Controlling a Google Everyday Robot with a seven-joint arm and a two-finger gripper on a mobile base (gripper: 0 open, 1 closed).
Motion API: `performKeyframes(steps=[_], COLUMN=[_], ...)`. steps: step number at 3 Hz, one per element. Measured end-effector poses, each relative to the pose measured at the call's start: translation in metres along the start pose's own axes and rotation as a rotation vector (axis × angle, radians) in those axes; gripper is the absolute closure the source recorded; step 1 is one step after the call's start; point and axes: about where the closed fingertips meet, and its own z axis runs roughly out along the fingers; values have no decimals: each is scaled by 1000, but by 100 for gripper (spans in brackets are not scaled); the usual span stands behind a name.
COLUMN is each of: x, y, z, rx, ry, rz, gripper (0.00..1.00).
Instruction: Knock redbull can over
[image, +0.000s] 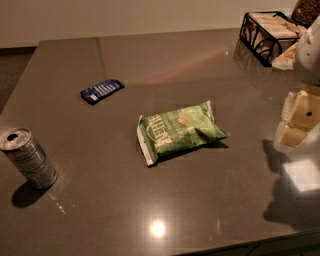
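The redbull can stands upright on the dark grey countertop, near its left edge. It is silver and blue, with a shiny top and an open pull-tab hole. My gripper is cream-coloured and sits at the far right edge of the view, a little above the counter. It is far from the can, with the whole width of the counter between them. The white arm shows above it.
A green crinkly snack bag lies flat in the middle, between the gripper and the can. A flat dark-blue packet lies further back on the left. A black wire basket with napkins stands at the back right.
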Motion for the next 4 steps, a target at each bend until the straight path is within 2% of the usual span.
performKeyframes(steps=[2,3,4], x=[-5,-45,-107], y=[-2,-4,5], z=[-2,12,25], rx=[-14,-47,-88], ry=[-21,-129,-282], rz=[11,25,3], gripper=[0,0,0])
